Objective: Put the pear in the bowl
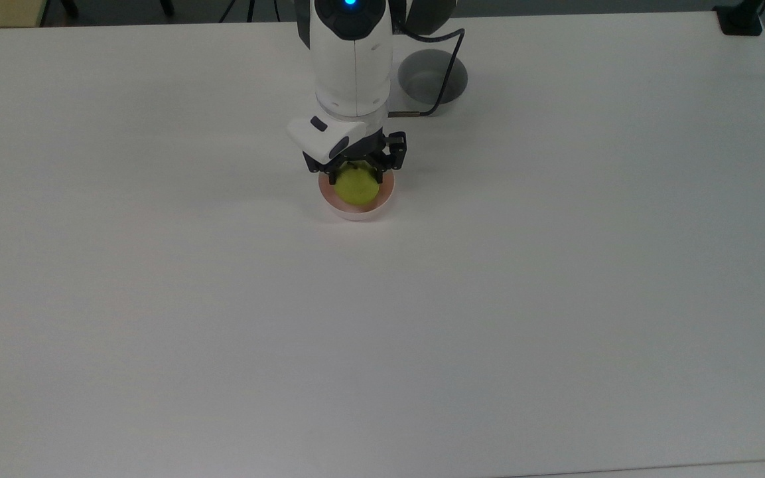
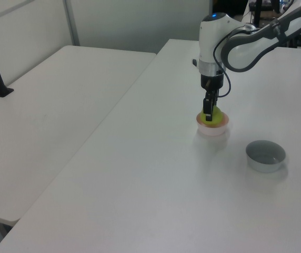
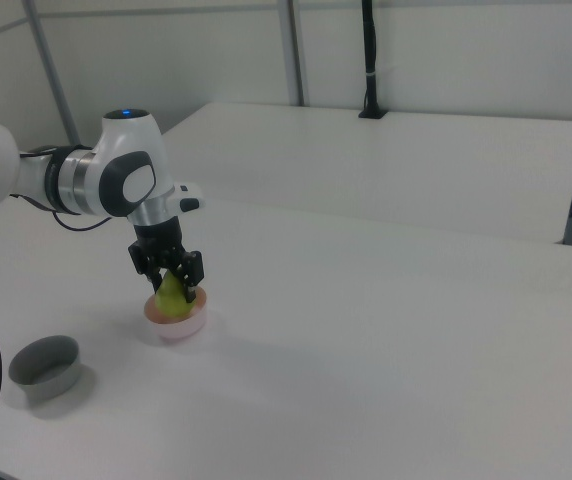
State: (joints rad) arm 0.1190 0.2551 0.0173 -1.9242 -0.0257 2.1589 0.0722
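The yellow-green pear (image 1: 357, 187) (image 2: 214, 116) (image 3: 172, 299) sits low inside the pale pink bowl (image 1: 355, 211) (image 2: 213, 129) (image 3: 178, 328) near the middle of the white table. My gripper (image 1: 356, 174) (image 2: 209, 113) (image 3: 174, 285) points straight down over the bowl, its black fingers shut on the pear's upper part. The pear's underside is hidden by the bowl's rim, so whether it rests on the bowl's floor cannot be told.
A grey bowl (image 1: 432, 78) (image 2: 265, 155) (image 3: 48, 367) stands apart from the pink one, partly behind the arm's cable in the top view. A second white table (image 2: 50, 110) (image 3: 386, 160) adjoins this one. A black post (image 3: 368, 60) rises from it.
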